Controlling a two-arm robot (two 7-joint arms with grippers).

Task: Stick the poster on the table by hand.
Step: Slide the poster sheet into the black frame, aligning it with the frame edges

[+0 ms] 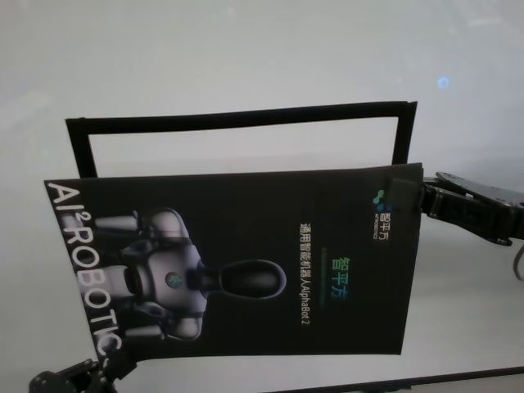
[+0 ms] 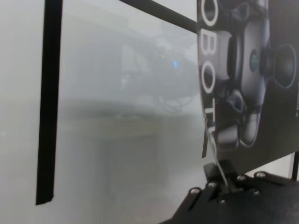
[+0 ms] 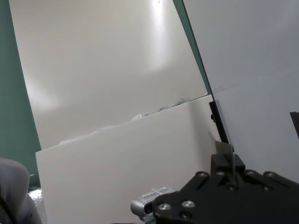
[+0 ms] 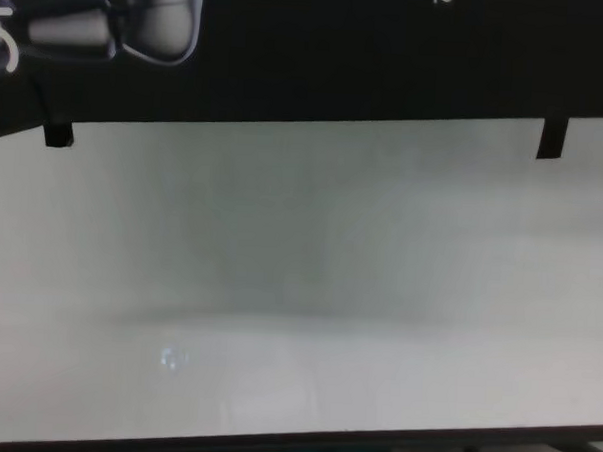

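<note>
Poster (image 1: pixel 246 254): black sheet held above the white table (image 1: pixel 246 57), over black strips (image 1: pixel 237 120).
Left gripper (image 2: pixel 219 179): pinches the poster's near-left corner.
Right gripper (image 1: pixel 422 196): clamps its far-right corner.

Glossy black poster (image 1: pixel 246 254) — smooth, sheeny white table (image 1: pixel 246 57) — matt black, plastic-looking hand (image 1: pixel 471 205).

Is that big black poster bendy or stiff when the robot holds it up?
Probably a bit stiff: the poster stays flat though the right gripper and left gripper pinch only its corners. It looks thin edge-on by the left gripper's fingers, so likely light. Its glossy face may be slippery.
</note>
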